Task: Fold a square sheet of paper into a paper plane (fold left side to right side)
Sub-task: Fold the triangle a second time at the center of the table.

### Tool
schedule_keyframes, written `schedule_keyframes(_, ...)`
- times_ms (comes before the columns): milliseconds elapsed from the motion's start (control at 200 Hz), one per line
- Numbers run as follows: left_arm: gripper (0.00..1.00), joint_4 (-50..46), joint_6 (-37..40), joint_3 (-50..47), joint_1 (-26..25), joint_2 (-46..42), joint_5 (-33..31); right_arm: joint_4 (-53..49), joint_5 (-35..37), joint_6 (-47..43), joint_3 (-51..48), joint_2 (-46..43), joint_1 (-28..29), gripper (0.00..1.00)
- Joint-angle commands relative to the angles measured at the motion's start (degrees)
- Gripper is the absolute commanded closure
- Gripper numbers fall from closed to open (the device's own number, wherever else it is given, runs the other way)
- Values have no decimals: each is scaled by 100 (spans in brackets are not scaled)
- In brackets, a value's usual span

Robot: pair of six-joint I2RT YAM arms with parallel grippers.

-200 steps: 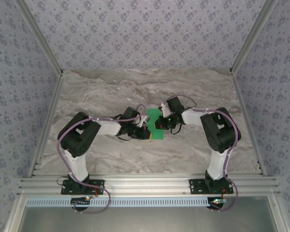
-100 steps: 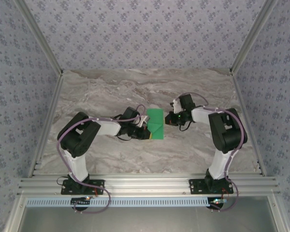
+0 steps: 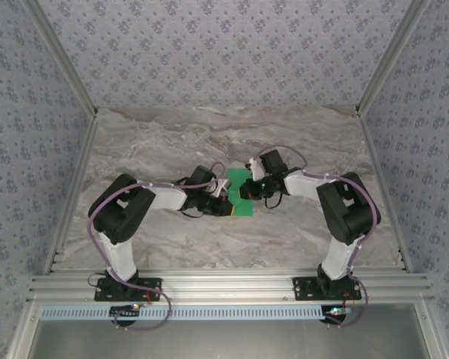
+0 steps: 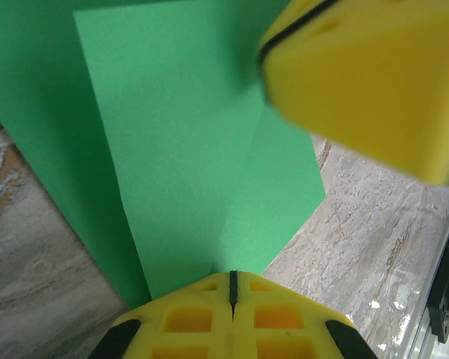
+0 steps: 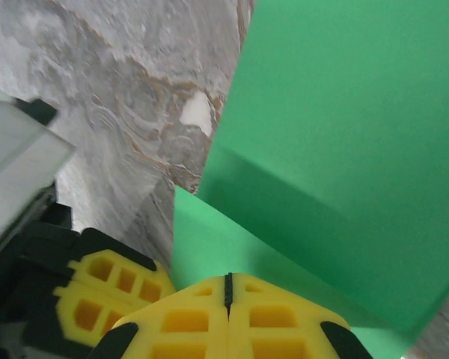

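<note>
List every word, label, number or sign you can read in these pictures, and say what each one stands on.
Nothing can be read for certain.
Black machine part at the right edge of the left wrist view: a short strip of pale lettering running sideways, too blurred to read.
Bright green sheet of thin paper: plain, with no print.
Grey marbled table top: veined pattern, no text.

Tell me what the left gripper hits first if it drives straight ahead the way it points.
The folded green paper: the shut left gripper sits at its near edge, so it would slide straight onto the sheet. The right gripper lies farther on, off to the right, though depth is unclear.
</note>
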Motion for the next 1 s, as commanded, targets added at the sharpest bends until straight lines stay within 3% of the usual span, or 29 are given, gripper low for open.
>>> schedule_keyframes(0, 100, -483, 39, -61, -35, -40, -145, -117, 46, 33, 261, 201, -2, 97)
schedule_keyframes(350, 96, -633, 74, 259, -29, -171, -12, -881, 663, -187, 311, 484, -81, 97)
schedule_keyframes(605, 96, -693, 80, 726, -37, -197, 393, -767, 634, -142, 124, 484, -78, 99)
schedule_keyframes(994, 97, -1351, 469, 1364, -92, 416, 274, -797, 633, -157, 149, 475, -71, 99)
